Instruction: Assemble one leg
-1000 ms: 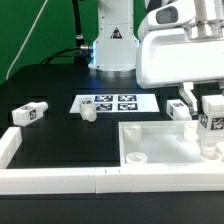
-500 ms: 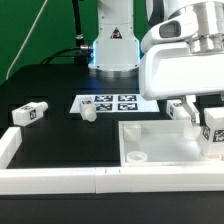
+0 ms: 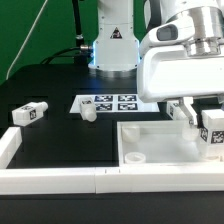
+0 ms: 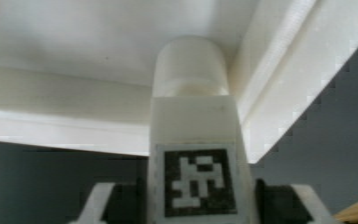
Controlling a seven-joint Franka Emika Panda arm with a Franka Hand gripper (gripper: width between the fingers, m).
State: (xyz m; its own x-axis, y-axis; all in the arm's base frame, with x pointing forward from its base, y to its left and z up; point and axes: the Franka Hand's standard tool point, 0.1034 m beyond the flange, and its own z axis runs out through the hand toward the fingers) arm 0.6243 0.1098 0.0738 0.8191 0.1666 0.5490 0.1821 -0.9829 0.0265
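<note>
Fingers [image 4: 108, 204] pinch leg [image 4: 197, 130], apparently inside white tray [image 3: 150, 126].

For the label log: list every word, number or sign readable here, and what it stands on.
No words or numbers are readable.
On the robot base: dark triangle sign, too small to read.
On the marker board, held leg, loose leg: black-and-white marker tags, no text.

- Your exterior view cuts off the leg [image 3: 213, 132] at its right edge.
- Your wrist view crops the fingers of the gripper [image 4: 197, 208]; the leg's far end is blurred.
</note>
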